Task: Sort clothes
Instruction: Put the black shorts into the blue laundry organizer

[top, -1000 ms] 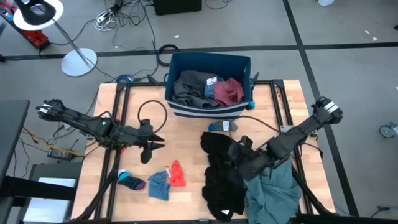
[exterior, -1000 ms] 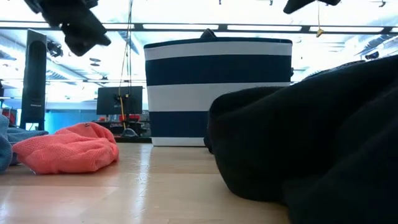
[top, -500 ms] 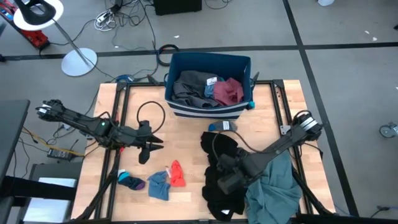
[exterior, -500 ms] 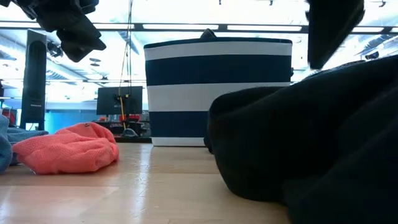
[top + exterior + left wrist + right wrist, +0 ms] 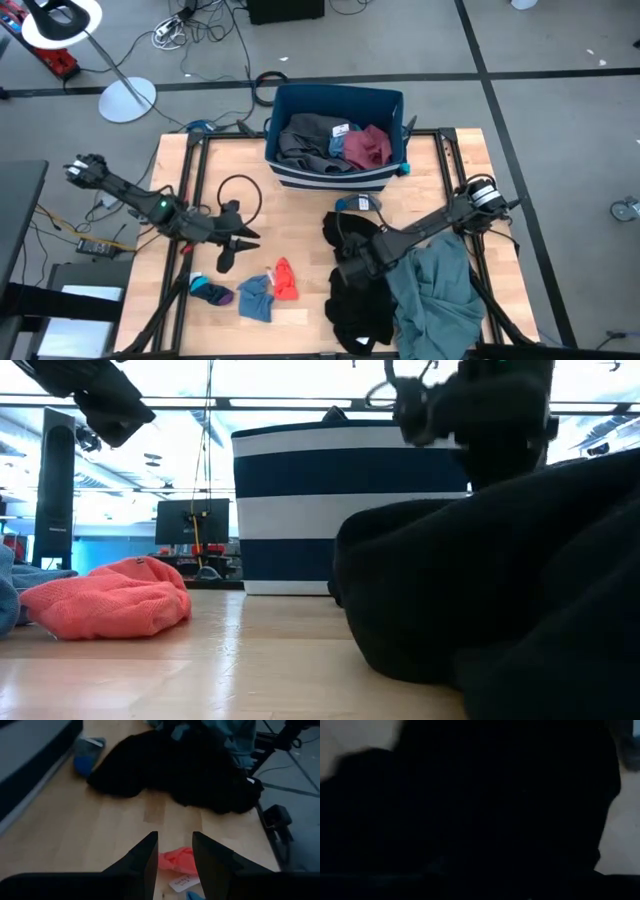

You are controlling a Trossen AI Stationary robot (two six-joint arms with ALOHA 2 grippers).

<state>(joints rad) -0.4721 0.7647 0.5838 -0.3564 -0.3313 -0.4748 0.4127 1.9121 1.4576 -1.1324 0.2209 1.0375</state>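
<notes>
A black garment (image 5: 358, 295) lies heaped at the table's near right, and a teal-grey garment (image 5: 440, 295) lies beside it. My right gripper (image 5: 350, 262) points down just over the black heap's far part (image 5: 500, 580); its wrist view is all dark. My left gripper (image 5: 228, 252) hangs open above bare wood at the left. In its wrist view the red piece (image 5: 177, 861) shows between its fingers, farther off. A red piece (image 5: 285, 280), a blue piece (image 5: 255, 298) and a small dark sock (image 5: 212, 292) lie near the front edge.
The navy striped bin (image 5: 335, 170) stands at the far middle, holding dark grey and maroon clothes (image 5: 365, 147). A small blue piece (image 5: 358, 203) lies in front of it. A black cable loop (image 5: 240, 190) lies by the left arm. Bare wood shows in the middle.
My right gripper has come down over the black heap, tipping over to point steeply down. The clothes have kept their places.
</notes>
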